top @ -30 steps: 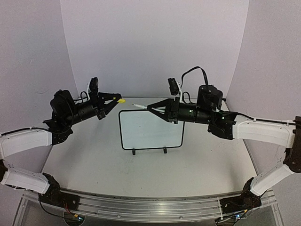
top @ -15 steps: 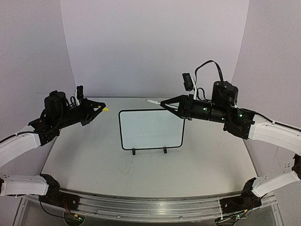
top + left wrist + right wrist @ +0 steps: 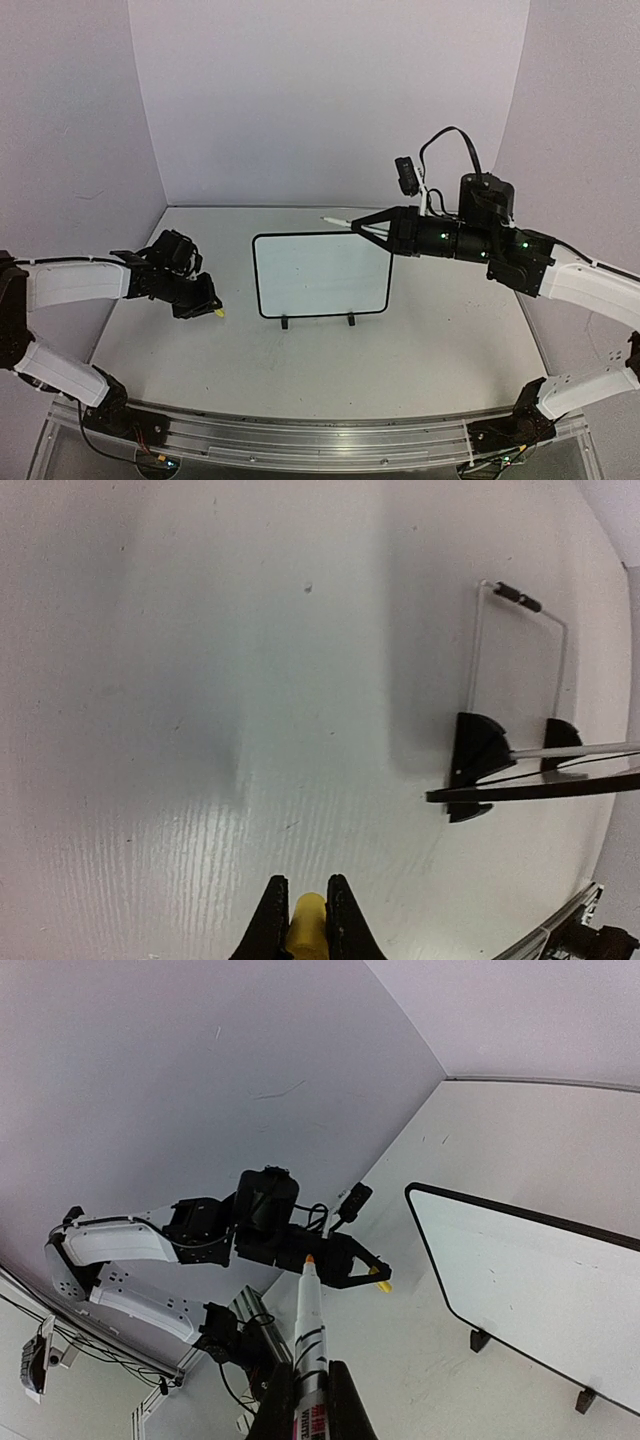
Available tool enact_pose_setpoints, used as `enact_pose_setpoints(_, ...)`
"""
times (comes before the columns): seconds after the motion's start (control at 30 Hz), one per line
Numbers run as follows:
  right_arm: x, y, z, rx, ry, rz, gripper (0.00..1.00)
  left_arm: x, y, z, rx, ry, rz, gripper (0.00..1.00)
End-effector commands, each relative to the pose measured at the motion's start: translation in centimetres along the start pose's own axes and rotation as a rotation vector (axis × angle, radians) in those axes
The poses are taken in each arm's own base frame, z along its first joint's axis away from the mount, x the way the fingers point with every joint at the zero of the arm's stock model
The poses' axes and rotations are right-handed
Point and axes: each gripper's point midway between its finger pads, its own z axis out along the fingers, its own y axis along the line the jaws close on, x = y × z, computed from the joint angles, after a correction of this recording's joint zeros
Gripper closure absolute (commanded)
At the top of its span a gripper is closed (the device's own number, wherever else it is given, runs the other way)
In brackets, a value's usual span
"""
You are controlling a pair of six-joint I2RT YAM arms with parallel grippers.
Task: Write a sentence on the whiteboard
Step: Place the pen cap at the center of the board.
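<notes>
Nearest the front, the left hand (image 3: 211, 307) sits low over the desk (image 3: 300, 370), pinched shut on a yellow cap (image 3: 219, 313). Just beyond it the whiteboard (image 3: 320, 275) stands mid-desk on its feet, and its face looks blank to me. Furthest back, the right hand (image 3: 360, 226) is clamped on the marker (image 3: 335, 220), tip bare, above the board's far right corner. I'd say uncapping's done and writing hasn't started, so next the cap comes down further toward the desk, gently. Only the right wrist view shows the marker's printed barrel
</notes>
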Motion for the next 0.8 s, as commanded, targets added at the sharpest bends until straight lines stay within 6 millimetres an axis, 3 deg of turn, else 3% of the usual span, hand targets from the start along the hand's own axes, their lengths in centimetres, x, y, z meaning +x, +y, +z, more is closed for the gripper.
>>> enact_pose_setpoints(0.0,-0.4,0.4,0.1,-0.003,-0.012,-0.018,1.0,-0.6,0.6,1.5,-0.071,0.034,0.069,1.0)
enact_pose_setpoints(0.2,0.3,0.2,0.2,0.002,0.011,-0.014,1.0,-0.2,0.7,3.5,-0.091,0.097,0.098,0.99)
enact_pose_setpoints(0.4,0.8,-0.2,0.2,0.019,0.02,-0.01,1.0,0.4,1.2,4.8,-0.098,0.137,0.099,0.91)
enact_pose_setpoints(0.77,1.1,-0.4,0.7,0.031,0.042,-0.023,1.0,0.3,1.2,4.7,-0.103,0.132,0.103,0.63)
